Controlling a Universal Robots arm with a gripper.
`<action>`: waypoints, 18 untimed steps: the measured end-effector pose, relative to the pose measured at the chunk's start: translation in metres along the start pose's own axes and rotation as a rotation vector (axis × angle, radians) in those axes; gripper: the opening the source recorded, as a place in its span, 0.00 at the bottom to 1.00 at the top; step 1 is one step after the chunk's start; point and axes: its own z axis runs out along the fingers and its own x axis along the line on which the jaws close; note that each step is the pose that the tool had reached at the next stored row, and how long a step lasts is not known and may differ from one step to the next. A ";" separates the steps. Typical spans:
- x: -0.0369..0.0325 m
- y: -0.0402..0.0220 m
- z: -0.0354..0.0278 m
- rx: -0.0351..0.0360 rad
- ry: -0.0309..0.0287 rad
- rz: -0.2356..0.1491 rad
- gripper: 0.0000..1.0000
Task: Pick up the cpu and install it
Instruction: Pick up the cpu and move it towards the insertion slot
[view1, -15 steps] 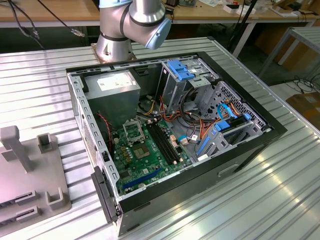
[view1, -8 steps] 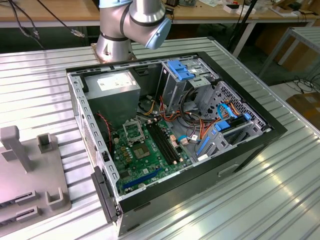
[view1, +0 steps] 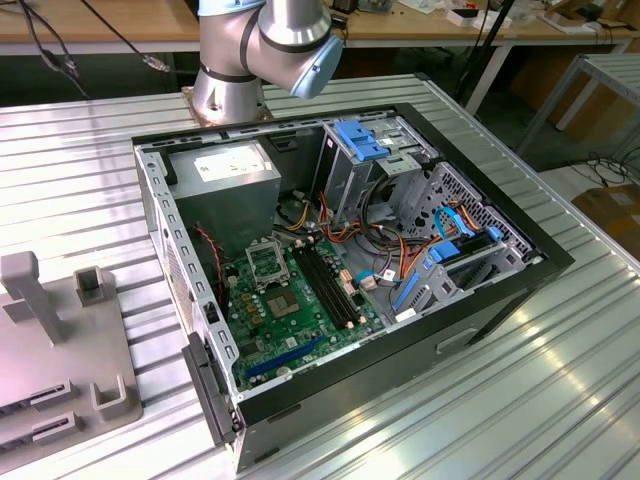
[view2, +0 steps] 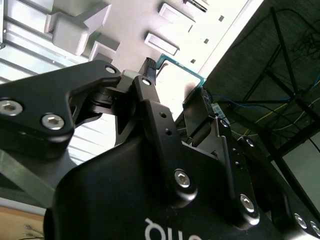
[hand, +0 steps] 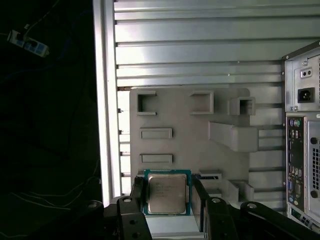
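While my pincer (hand: 168, 187) is pinching the cpu (hand: 168, 193) by two opposite edges over the grey holder tray (hand: 190, 135), I judge the job as barely begun. I cannot tell whether the chip has left the tray, and carrying and seating it remain. The exterior view gives me the goal: the metal-framed socket (view1: 268, 262) on the green board (view1: 300, 320), standing vacant. The first wrist view gives me the chip's silver face, and the second wrist view its green rim edge-on.

Silver-grey cpu (hand: 167, 192) rimmed in teal, black claw (hand: 169, 197), pale grey tray (hand: 185, 135), green motherboard (view1: 300, 322).
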 end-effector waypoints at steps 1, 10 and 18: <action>0.0000 0.0000 -0.0015 0.0000 0.0000 0.000 0.47; 0.0000 0.0000 -0.0081 0.0001 0.0002 0.000 0.47; -0.0001 0.0000 -0.0094 0.0000 0.0003 0.000 0.47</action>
